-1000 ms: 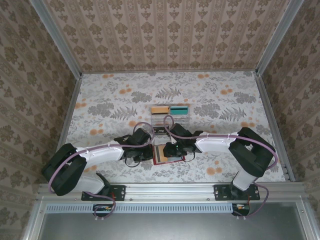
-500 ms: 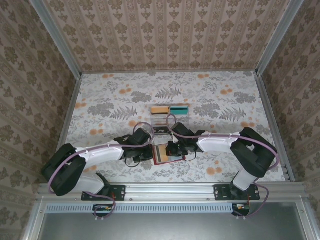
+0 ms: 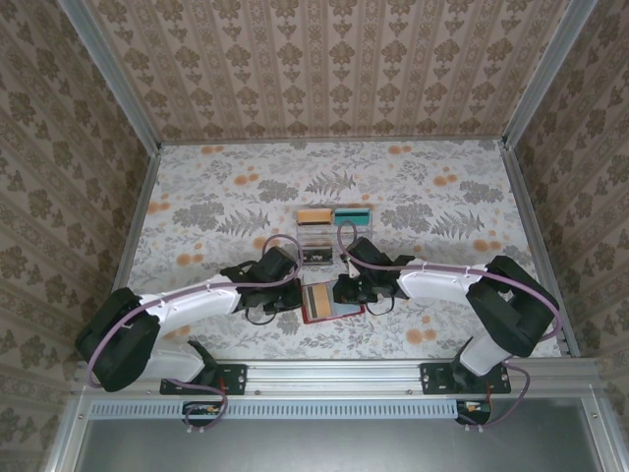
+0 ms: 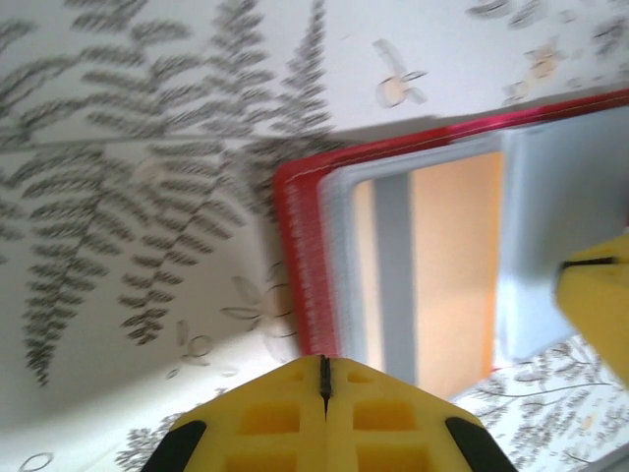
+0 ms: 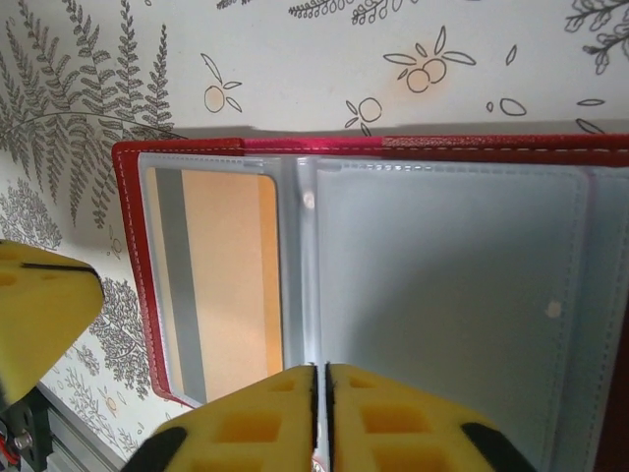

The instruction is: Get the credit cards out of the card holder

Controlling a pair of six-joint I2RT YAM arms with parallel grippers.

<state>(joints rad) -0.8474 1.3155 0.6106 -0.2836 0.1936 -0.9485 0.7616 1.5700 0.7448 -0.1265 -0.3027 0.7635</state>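
The left gripper (image 4: 324,366), fingers pressed together, sits at the left edge of the card holder (image 3: 339,307). The card holder lies open on the floral table (image 3: 216,197) between both grippers, with an orange card (image 5: 231,285) in its left sleeve. The right gripper (image 5: 320,374), fingers drawn together, is at the card holder's middle fold; I cannot tell whether it pinches a sleeve.

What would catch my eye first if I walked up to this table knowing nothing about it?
The red card holder lies open near the front edge of the flowered table, with an orange card with a grey stripe showing through its clear sleeve. The left tool and right tool are both shut, right at the holder from either side. Farther back stands a clear tray with orange and teal contents.
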